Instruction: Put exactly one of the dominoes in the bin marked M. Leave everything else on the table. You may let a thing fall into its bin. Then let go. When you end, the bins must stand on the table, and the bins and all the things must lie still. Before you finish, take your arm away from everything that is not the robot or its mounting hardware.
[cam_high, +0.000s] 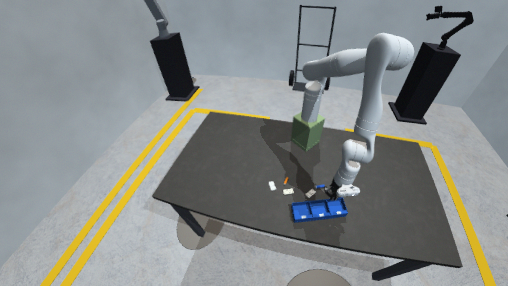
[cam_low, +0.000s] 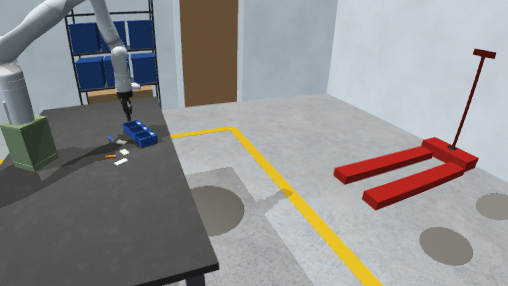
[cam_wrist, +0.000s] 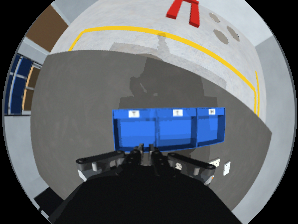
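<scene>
The blue three-compartment bin (cam_high: 319, 210) stands near the table's front edge, with a white label on each compartment; I cannot read the letters. It also shows in the exterior view (cam_low: 140, 133) and the wrist view (cam_wrist: 169, 128). My gripper (cam_high: 331, 190) hangs low just behind the bin's right end, pointing down. Its fingers are shut, and I see nothing between them. Three pale dominoes lie behind the bin and to its back left: a white one (cam_high: 271, 185), a cream one (cam_high: 287, 191) and a greyish one (cam_high: 311, 192).
A small orange piece (cam_high: 286, 180) and a small blue piece (cam_high: 318, 186) lie by the dominoes. The arm's green base block (cam_high: 307, 131) stands at the back of the table. The table's front edge runs close past the bin.
</scene>
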